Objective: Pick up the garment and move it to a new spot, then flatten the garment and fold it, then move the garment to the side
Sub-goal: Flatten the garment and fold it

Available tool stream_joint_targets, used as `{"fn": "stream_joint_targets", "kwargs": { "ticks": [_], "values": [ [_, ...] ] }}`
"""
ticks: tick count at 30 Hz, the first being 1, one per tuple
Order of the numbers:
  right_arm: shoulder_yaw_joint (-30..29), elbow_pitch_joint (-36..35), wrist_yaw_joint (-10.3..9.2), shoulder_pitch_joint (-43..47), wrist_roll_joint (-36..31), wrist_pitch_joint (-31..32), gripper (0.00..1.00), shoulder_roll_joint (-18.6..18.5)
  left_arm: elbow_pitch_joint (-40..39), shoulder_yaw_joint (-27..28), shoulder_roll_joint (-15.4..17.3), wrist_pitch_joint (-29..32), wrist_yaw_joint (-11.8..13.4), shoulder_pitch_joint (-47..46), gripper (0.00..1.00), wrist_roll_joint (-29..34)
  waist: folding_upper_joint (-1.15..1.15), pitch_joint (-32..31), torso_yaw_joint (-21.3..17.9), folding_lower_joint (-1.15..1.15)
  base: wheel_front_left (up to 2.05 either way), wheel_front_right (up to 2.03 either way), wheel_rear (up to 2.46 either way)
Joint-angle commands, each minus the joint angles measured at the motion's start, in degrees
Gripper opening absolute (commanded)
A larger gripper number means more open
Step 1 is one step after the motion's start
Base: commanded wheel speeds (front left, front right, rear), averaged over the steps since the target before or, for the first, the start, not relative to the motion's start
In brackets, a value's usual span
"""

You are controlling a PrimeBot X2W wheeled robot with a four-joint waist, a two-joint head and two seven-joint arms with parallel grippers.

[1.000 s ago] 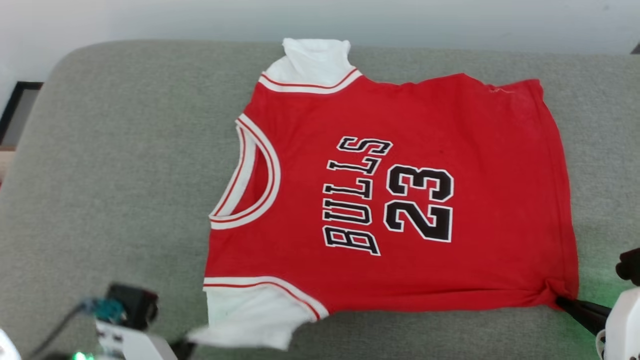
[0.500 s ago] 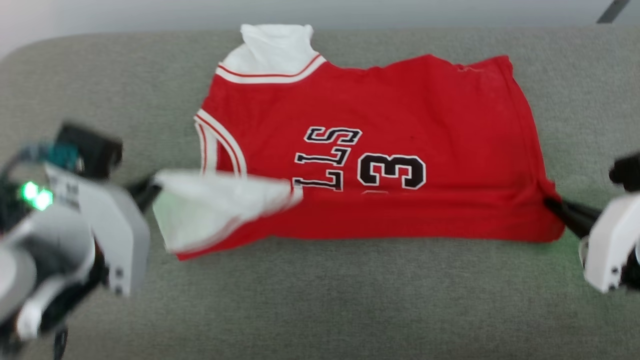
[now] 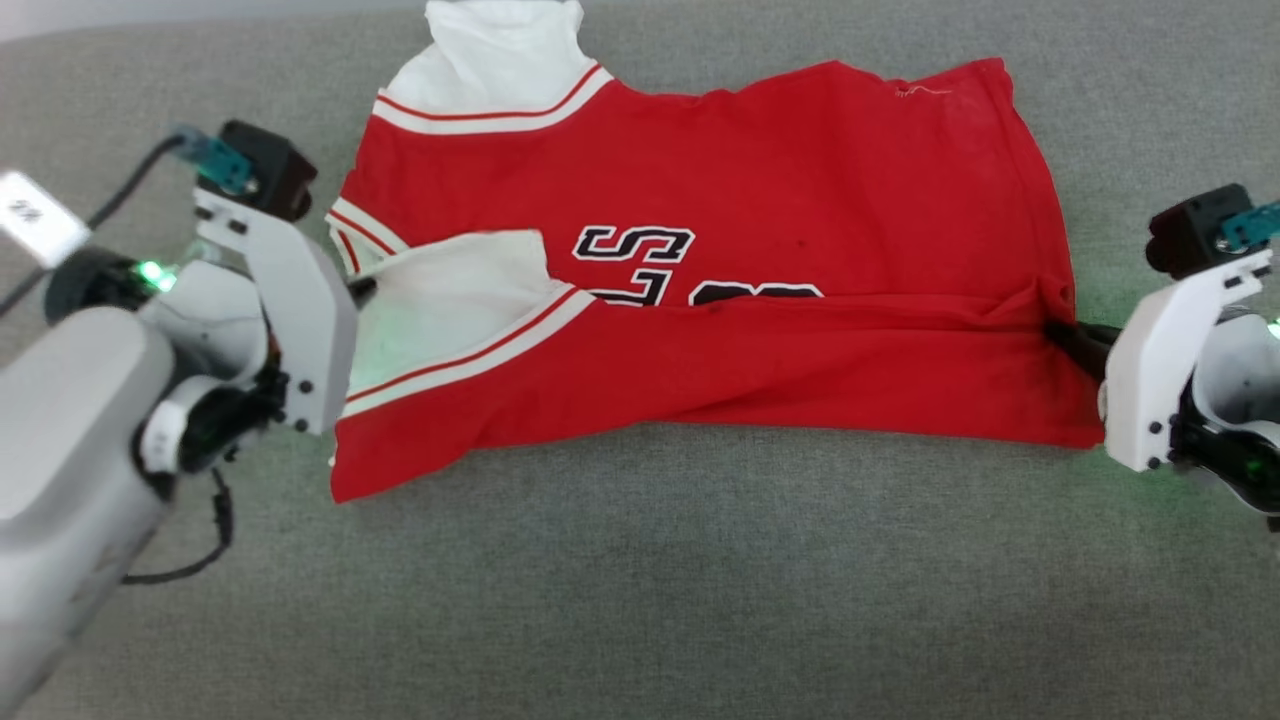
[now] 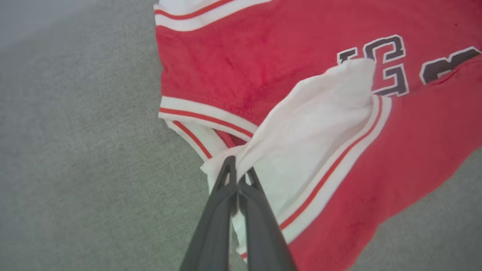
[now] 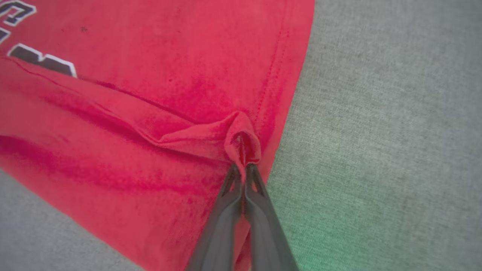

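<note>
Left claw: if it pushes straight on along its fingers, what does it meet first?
The garment itself: the left claw is shut on the white sleeve, and the striped neckline trim lies just ahead, then red chest fabric. Depth unclear.

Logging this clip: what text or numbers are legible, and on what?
"S": black, white-edged letter on the red shirt, lying sideways.
Next letter and a digit beside it: half covered by the shirt's fold, unreadable.
White tag on the left arm: dark marks, too blurred to read.
</note>
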Motion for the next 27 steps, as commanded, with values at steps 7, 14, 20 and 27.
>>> {"fn": "stream_joint_targets", "kwargs": {
  "ticks": [7, 14, 20, 27],
  "values": [
    [5.81, 5.45, -0.06, -3.52, 2.77, -0.43, 0.00, 0.69, 10.64, -1.75, -5.51, 2.15, -2.75, -1.50, 0.00, -2.01, 0.00, 0.46, -0.02, 0.00, 0.00, 0.00, 0.00],
    [9.12, 9.17, -0.06, -5.71, 4.94, -0.02, 0.00, 1.07, 16.69, -2.57, -9.03, 2.28, -4.45, -2.28, 0.21, -2.55, 0.00, 0.51, 0.12, 0.00, 0.00, 0.00, 0.00],
    [11.03, 12.02, -0.06, -7.48, 5.77, 0.36, 0.34, 1.42, 19.43, -1.88, -9.96, 0.08, -4.60, -3.85, 1.00, -2.07, 0.00, -0.81, 0.36, 0.00, 0.00, 0.00, 0.00],
    [11.74, 13.81, -0.06, -9.40, 5.67, -1.37, 1.00, 1.64, 18.97, -1.49, -9.47, -0.62, -4.22, -3.38, 1.00, -2.24, 0.00, -4.05, 0.90, 0.00, 0.00, 0.00, 0.00]
  ]
}}
